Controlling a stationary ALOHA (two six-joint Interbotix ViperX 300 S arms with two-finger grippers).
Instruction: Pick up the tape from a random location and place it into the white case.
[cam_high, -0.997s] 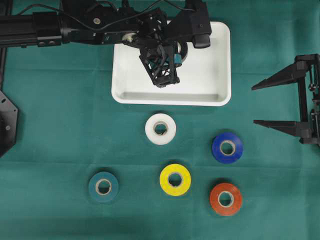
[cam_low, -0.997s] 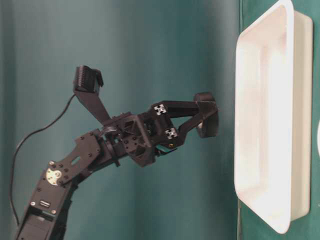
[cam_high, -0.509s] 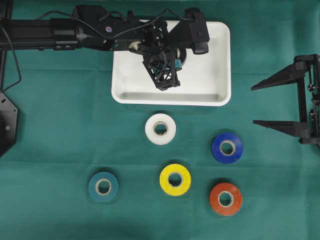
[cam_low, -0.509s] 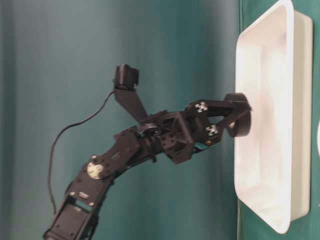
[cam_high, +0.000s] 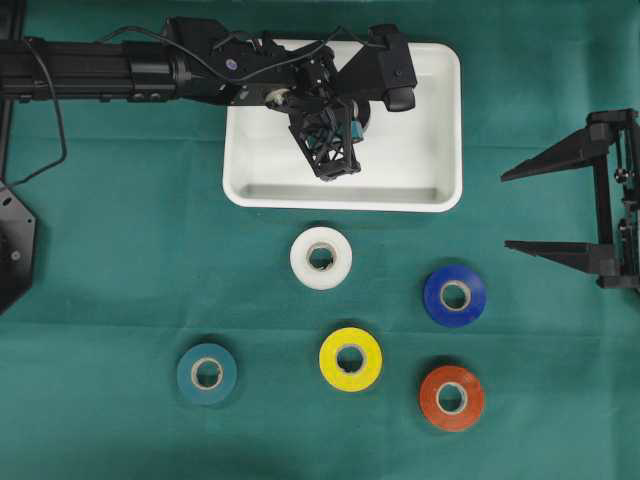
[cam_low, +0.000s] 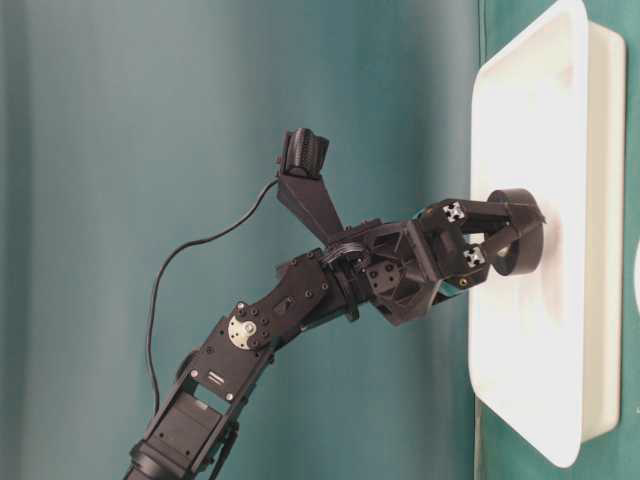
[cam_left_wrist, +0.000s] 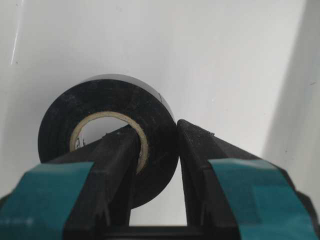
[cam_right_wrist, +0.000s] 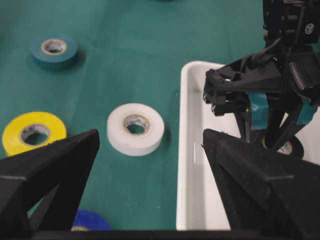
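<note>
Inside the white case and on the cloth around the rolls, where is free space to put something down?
In the white case, the front strip and the right part are bare; the middle is crowded by the left claw holding the black tape. On the green cloth, the wide left area above the teal roll is free. The white roll, yellow roll, blue roll and orange roll sit close together.

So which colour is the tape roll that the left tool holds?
Black: the tape roll has a tan cardboard core, seen best in the left wrist view.
</note>
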